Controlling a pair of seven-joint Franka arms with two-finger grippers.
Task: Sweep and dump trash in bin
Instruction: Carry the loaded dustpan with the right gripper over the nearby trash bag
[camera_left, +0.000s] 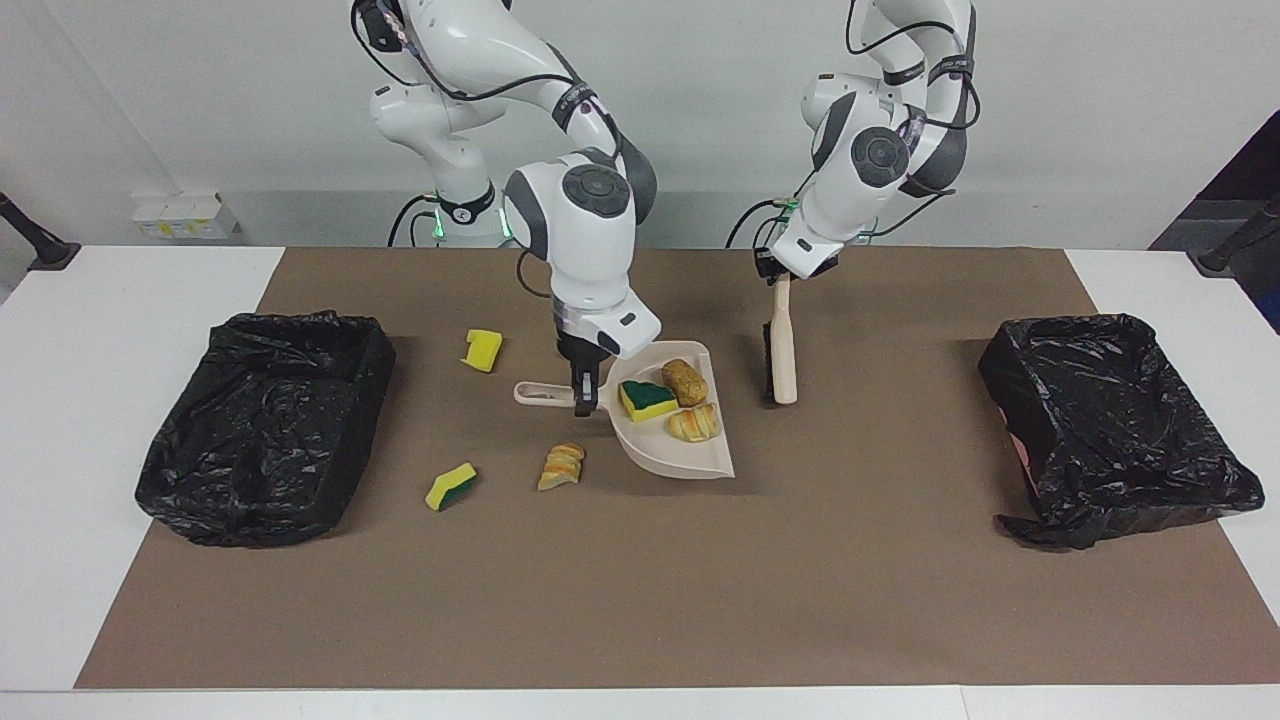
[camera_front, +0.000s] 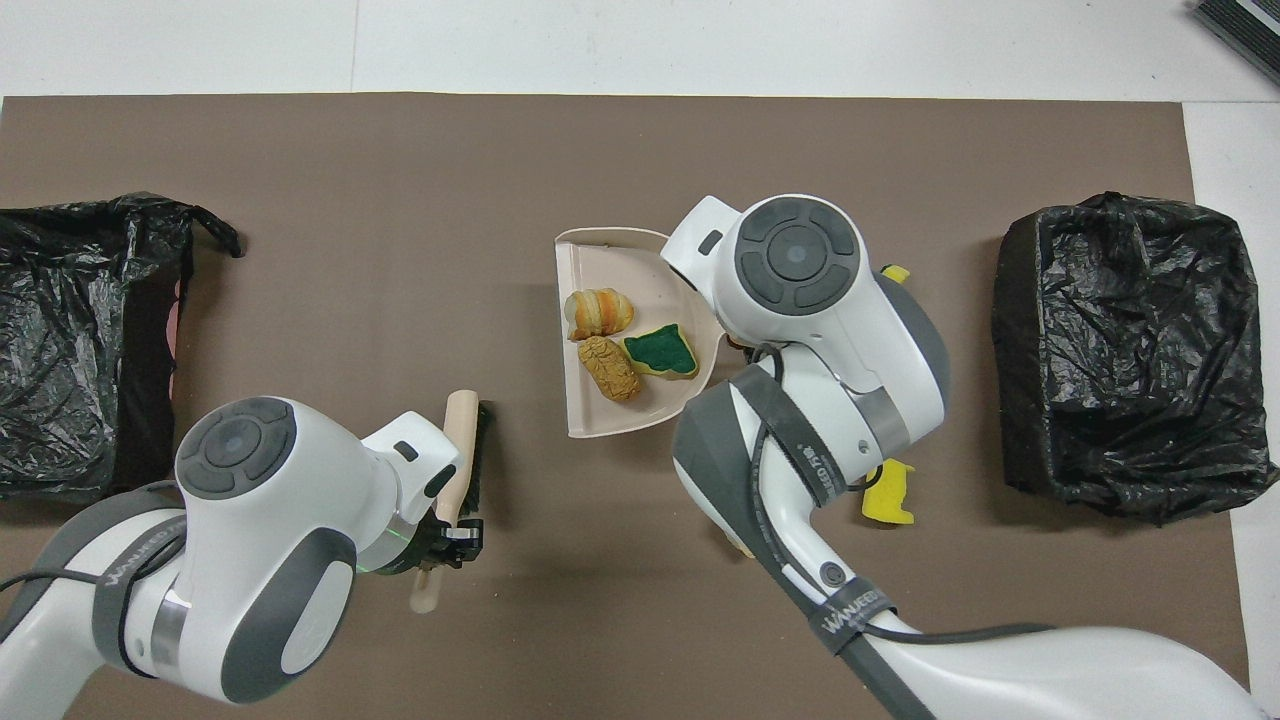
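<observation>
Facing view: right gripper (camera_left: 584, 398) pinching the handle of the dustpan (camera_left: 690, 458), raised mid-mat (camera_left: 640, 600); three trash scraps (camera_left: 668, 400) in the pan, three more on the mat toward the right arm's bin (camera_left: 262, 425). Left gripper (camera_left: 778, 272) clamped on the brush (camera_left: 782, 350) (bristles down).

Overhead view: pan rim (camera_front: 585, 425) with its scraps (camera_front: 625, 345); brush (camera_front: 462, 455) beside it; second bin (camera_front: 1130, 350) at the mat's edge.

A big brown mat (camera_left: 640, 590) covers the middle of the white table (camera_left: 90, 620). Held above the mat are a beige dustpan (camera_left: 668, 452) near the middle and a beige brush (camera_left: 783, 345) just beside it. Two bins lined with black bags (camera_left: 262, 425) (camera_left: 1110, 425) sit at the two ends of the mat, well apart from the dustpan.
</observation>
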